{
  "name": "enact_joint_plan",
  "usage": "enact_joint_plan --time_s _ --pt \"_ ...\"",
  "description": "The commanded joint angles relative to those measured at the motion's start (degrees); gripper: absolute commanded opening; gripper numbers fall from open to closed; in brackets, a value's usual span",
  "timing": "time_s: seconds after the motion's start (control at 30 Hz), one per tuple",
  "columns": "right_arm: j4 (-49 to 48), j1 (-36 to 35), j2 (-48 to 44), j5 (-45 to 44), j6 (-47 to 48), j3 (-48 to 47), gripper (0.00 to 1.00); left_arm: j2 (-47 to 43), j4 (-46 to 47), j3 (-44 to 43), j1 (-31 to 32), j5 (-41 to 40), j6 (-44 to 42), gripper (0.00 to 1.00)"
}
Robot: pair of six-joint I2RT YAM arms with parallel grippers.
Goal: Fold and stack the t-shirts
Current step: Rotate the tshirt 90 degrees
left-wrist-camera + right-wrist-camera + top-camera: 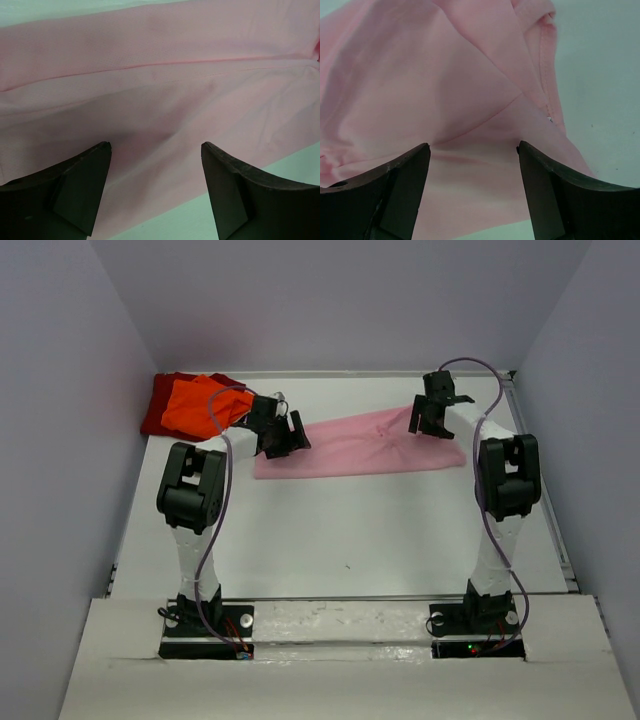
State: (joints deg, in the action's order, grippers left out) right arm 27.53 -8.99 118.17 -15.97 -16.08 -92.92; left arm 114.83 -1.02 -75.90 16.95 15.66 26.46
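Softly wrinkled pink t-shirt (360, 445), long strip.

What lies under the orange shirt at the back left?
A dark red shirt sticks out left of the orange shirt; its covered part cannot be seen.

1. A white counter (350, 530) is lying flat under soft, even light.
2. Plain pale grey walls are enclosing it: a left wall (60, 440), a far wall (340, 300) and a right wall (600, 440).
3. A white ledge (340, 680) is running along the near edge.
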Motion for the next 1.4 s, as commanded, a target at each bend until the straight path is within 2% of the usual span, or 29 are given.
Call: enact_joint_plan --time_s 0.0,0.13,0.27,0.33,0.5,0.63,0.77,0.9,0.93,1.0,1.13,1.37 --pt "0.4 0.8 1.9 0.4 -2.9 -0.4 0.77 0.3 -2.2 -1.9 0.2 -1.3 -1.8 0.86" --pt "0.4 1.4 4.1 2.3 -2.8 -2.3 0.77 0.1 -3.5 -0.1 0.7 -1.7 -1.6 0.86" --pt "0.9 2.6 7.1 6.8 -2.7 -6.1 0.77 -1.4 -6.4 0.8 3.1 -5.5 -2.0 0.86" --pt "1.9 2.6 9.3 9.5 -2.6 -8.3 0.77 -2.7 -6.5 2.6 4.3 -3.7 -1.5 0.86" --pt "2.8 2.6 13.3 21.5 -1.4 -14.8 0.75 -7.1 -3.4 12.1 4.8 -0.3 1.7 0.86" --pt "2.9 2.6 16.3 27.9 -1.3 -19.4 0.75 -10.9 -1.5 18.2 6.0 1.1 3.2 0.86" --pt "3.4 2.6 19.2 32.7 -1.8 -24.0 0.75 -15.0 1.1 25.2 8.2 2.5 5.5 0.86" --pt "2.2 2.6 22.0 42.0 -2.3 -27.4 0.75 -18.2 6.6 31.5 11.1 4.7 9.7 0.86" --pt "1.7 2.6 23.0 45.5 -2.3 -28.1 0.75 -19.1 8.3 33.3 13.0 5.1 11.2 0.86" --pt "1.1 2.6 23.2 46.9 -2.1 -29.1 0.76 -20.0 9.7 34.8 15.1 5.8 13.2 0.86" --pt "-0.2 1.3 23.3 45.1 -1.4 -29.6 0.78 -22.1 12.0 36.6 22.1 4.7 17.0 0.86" --pt "-0.5 -0.4 25.2 48.3 -1.5 -30.8 0.78 -17.7 18.3 33.8 33.2 5.5 24.2 0.85"
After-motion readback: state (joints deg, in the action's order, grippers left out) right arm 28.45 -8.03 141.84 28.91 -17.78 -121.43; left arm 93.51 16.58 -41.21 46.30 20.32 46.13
